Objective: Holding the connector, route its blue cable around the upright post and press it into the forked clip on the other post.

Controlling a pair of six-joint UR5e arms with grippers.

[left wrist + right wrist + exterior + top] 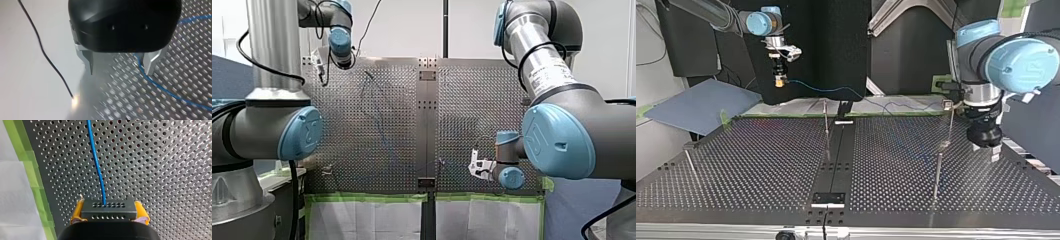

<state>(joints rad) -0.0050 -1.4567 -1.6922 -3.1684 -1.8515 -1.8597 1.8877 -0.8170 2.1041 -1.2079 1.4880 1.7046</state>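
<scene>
My right pincer is clamped on the connector, lifted off the table. Its blue cable trails loose, seemingly not yet round the upright post or clipped. Farther off, my left pincer hangs apart, empty.

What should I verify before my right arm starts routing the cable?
1. Connector clamped in right gripper, between yellow pads: ok.
2. Blue cable leaves the connector straight and untangled: ok.
3. Cable around the upright post: cannot tell; in the top view it passes beyond the post's top.
4. Cable seated in the forked clip: cannot tell, too small to make out.
5. Left gripper open and empty: ok, though the cable runs close by one finger.
</scene>
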